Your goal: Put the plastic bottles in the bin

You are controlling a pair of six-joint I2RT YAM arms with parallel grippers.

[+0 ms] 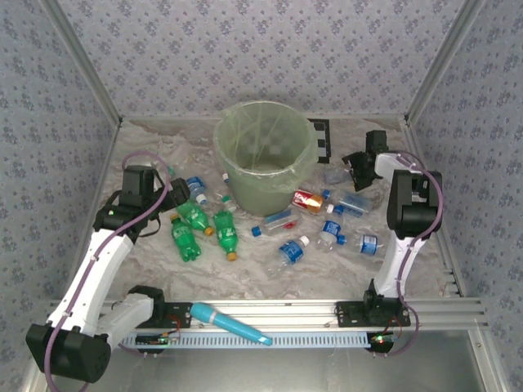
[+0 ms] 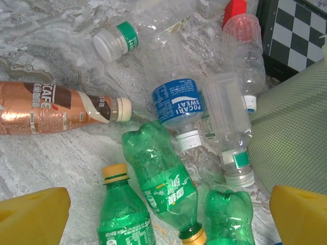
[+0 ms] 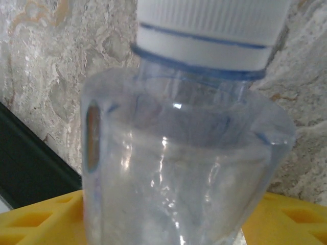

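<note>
1. The back and side walls (image 1: pixel 270 49) carry pale blue-grey paper with a small flower pattern.
2. Slanted metal posts (image 1: pixel 82 57) mark the rear corners.
3. A crumpled sheet marbled in beige and white covers the table top (image 1: pixel 261 269).
4. A black-and-white checkered board (image 1: pixel 320 139) lies at the far side.
5. A slotted aluminium rail (image 1: pixel 310 309) runs along the near edge, above a grey metal panel (image 1: pixel 327 367).
6. The light is soft and even.

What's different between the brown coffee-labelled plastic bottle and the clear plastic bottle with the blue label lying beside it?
The brown coffee-labelled bottle is wrapped in brown almost end to end; the clear blue-labelled bottle has only a blue band on see-through plastic. The brown one's cream cap points right in the left wrist view; the blue-labelled one's white cap points down. Both are capped and lie on their sides.
</note>
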